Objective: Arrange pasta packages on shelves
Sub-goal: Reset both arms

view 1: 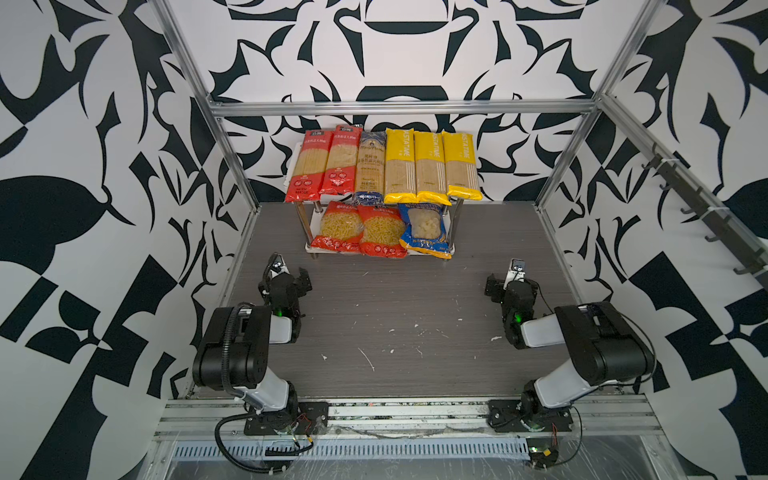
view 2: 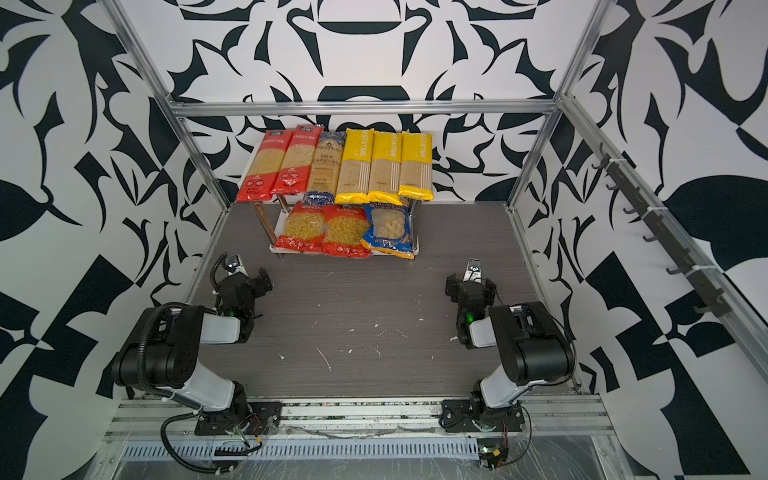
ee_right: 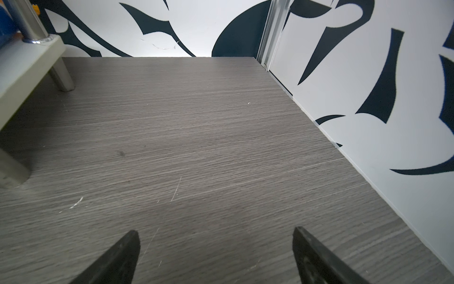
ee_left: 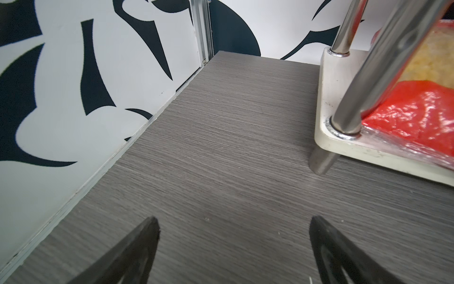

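Both pincers stand released with nothing between the jaws: my left gripper hangs over the grey table at nine o'clock, my right gripper at three. At twelve o'clock I see the shelves, the top board carrying two red spaghetti packs, one dark-blue pack and three yellow packs reading "PASTATIME". On the lower board lie two red fusilli bags and a blue-orange bag, whose small print I cannot read.
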Tool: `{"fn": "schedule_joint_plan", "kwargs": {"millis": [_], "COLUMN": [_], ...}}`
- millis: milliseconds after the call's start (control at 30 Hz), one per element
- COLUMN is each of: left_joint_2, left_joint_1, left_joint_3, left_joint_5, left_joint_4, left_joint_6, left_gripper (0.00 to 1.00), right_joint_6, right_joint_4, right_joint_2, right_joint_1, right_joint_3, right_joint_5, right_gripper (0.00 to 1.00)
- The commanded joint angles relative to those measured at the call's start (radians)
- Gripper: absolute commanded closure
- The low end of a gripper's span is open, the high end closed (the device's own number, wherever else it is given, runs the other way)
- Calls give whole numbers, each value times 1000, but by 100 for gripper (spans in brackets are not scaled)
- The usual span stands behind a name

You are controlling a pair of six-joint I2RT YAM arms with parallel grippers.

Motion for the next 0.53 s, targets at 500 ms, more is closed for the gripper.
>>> {"fn": "schedule_joint_plan", "kwargs": {"millis": [500], "left_joint_2": [-8], "left_joint_1": [0], "left_joint_3": [8], "left_joint_5": [8], "left_joint_4": [11], "left_joint_6": [-10], "left_gripper": [1], "right_joint_6": [-2], "right_joint_4": [20], "right_joint_2": [-6], "right_joint_1": [-2], "right_joint_3": [25], "right_joint_5": [-1], "right_gripper": [0]}}
